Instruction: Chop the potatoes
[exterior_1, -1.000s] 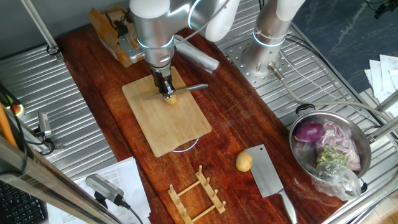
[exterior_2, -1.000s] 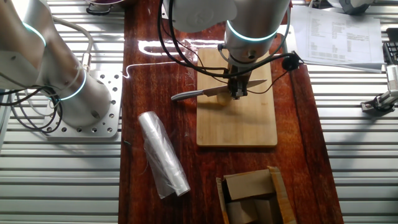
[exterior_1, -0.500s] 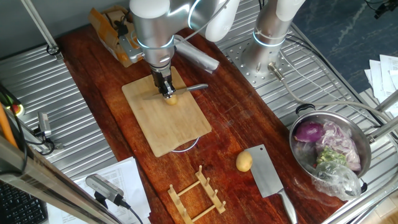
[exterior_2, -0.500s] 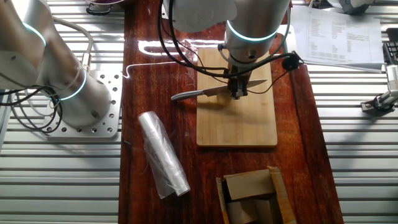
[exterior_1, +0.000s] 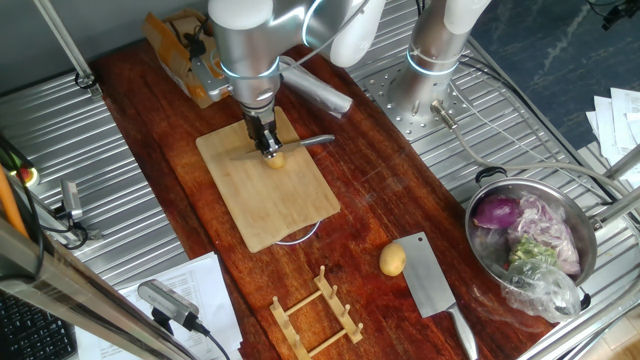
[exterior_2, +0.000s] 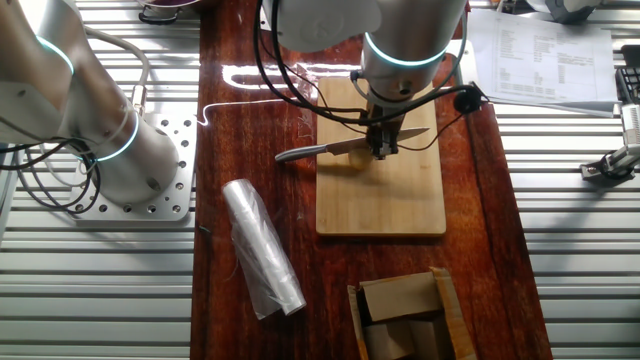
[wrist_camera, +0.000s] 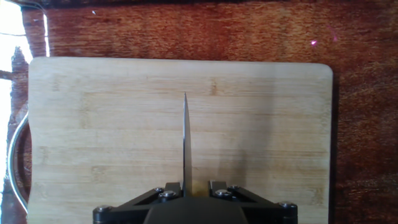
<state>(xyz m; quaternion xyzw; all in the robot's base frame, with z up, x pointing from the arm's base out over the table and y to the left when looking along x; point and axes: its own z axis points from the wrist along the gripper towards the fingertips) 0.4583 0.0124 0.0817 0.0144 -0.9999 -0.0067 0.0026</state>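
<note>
A small yellow-tan potato (exterior_1: 277, 159) lies on the bamboo cutting board (exterior_1: 270, 210), right under my gripper (exterior_1: 267, 146). The gripper is shut on a knife (exterior_1: 315, 141) and holds it across the potato. In the other fixed view the knife (exterior_2: 310, 151) lies level over the board (exterior_2: 380, 205), with the gripper (exterior_2: 380, 148) at its middle. In the hand view the blade (wrist_camera: 185, 137) stands edge-on over the board (wrist_camera: 93, 124), and a pale yellow bit of potato (wrist_camera: 199, 186) shows by the gripper (wrist_camera: 188, 186). A second whole potato (exterior_1: 392, 260) lies on the table by a cleaver.
The cleaver (exterior_1: 432, 277) lies at the front right. A steel pan (exterior_1: 575, 215) holds a purple onion (exterior_1: 497, 212) and scraps. A wooden rack (exterior_1: 318, 315), a plastic roll (exterior_2: 262, 248), a cardboard box (exterior_2: 405, 315) and a second arm's base (exterior_2: 100, 130) stand around the board.
</note>
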